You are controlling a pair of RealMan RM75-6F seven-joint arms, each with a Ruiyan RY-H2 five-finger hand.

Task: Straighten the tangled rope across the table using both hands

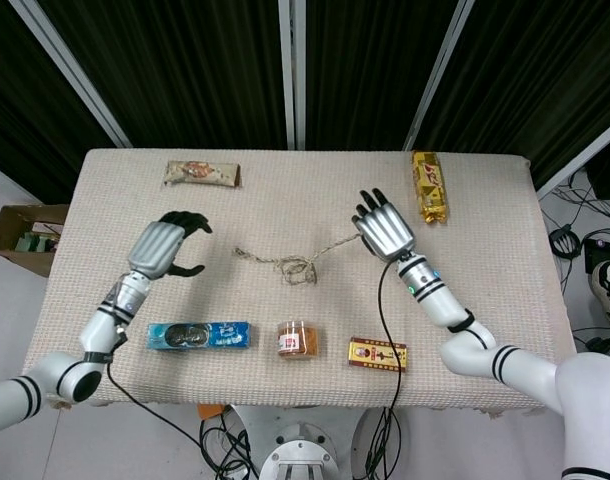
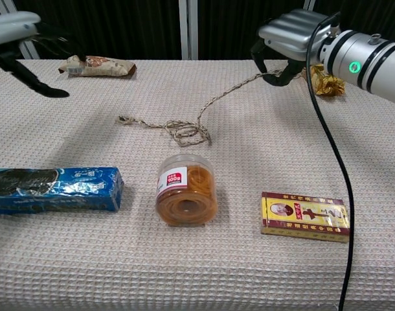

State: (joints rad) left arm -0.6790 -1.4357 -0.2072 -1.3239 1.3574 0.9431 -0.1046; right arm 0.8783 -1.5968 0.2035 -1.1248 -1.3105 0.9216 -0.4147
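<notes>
Right hand (image 2: 289, 40) pinches one rope (image 2: 184, 128) end, lifted; knot lies mid-table. Free end points left toward left hand (image 1: 165, 248), fingers apart, holding nothing, just left of it, so nearer.

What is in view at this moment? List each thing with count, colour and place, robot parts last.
rope: 1, tan, table centre, one end lifted
snack bar: 1, brown, far left
yellow packet: 1, yellow, far right
biscuit pack: 1, blue, near left
jar: 1, amber, near centre
red box: 1, red and gold, near right
table: 1, beige
left hand: 1, grey-black, raised, holding nothing
right hand: 1, grey, holding the rope's end
</notes>
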